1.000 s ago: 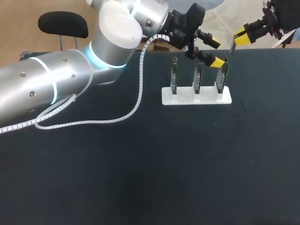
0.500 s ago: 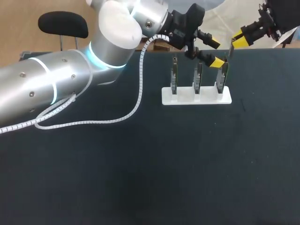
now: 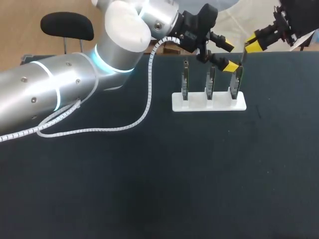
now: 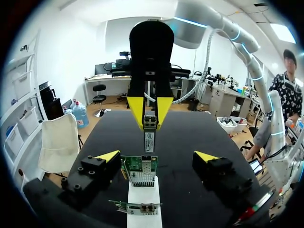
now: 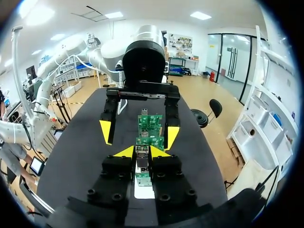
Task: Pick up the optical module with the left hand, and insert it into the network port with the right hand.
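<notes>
My right pincer (image 5: 141, 153) clamped on optical module (image 4: 149, 138), hanging just above network port (image 4: 145, 166) of end card (image 4: 137, 179). My left pincer (image 4: 156, 156) spread wide, straddling that card on white stand (image 4: 145, 199).

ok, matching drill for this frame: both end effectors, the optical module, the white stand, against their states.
1 left end effector
2 right end effector
3 optical module
4 white stand

A holds three circuit boards upright
B open, a finger each side of one board
C pinched, hanging over that board
D shut on the module

Pairs: 1-B, 2-D, 3-C, 4-A
</notes>
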Motion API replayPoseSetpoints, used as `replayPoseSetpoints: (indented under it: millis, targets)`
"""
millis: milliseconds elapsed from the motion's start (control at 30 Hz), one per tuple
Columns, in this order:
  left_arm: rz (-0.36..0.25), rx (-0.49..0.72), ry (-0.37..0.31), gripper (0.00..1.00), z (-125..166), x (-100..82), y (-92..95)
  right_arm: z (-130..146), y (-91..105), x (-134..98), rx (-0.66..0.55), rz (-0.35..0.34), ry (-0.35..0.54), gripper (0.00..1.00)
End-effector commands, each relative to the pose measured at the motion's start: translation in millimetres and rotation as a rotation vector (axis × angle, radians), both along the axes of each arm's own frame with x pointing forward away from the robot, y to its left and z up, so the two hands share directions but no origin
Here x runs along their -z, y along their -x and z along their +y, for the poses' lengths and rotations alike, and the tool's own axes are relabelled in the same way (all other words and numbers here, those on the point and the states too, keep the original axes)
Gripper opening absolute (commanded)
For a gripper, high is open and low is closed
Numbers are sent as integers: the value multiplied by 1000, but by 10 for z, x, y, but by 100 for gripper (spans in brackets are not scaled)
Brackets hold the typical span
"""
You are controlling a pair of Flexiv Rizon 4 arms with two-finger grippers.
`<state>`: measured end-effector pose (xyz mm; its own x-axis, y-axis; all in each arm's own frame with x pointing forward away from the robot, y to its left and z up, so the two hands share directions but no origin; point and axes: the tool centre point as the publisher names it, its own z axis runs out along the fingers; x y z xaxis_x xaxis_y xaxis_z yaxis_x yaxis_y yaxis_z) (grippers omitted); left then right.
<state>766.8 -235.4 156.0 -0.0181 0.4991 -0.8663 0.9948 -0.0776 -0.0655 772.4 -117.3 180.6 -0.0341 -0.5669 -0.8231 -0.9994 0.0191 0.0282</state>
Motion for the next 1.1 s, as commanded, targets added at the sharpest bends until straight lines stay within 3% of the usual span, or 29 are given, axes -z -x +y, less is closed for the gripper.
replayPoseSetpoints:
  millis: [33, 1100]
  targets:
    - [2, 4, -4, 100, -5, -4, -15, 20, 60, 7, 13, -7, 4, 0]
    - [2, 4, -4, 100, -5, -4, -15, 29, -4, 99, -35, -11, 21, 0]
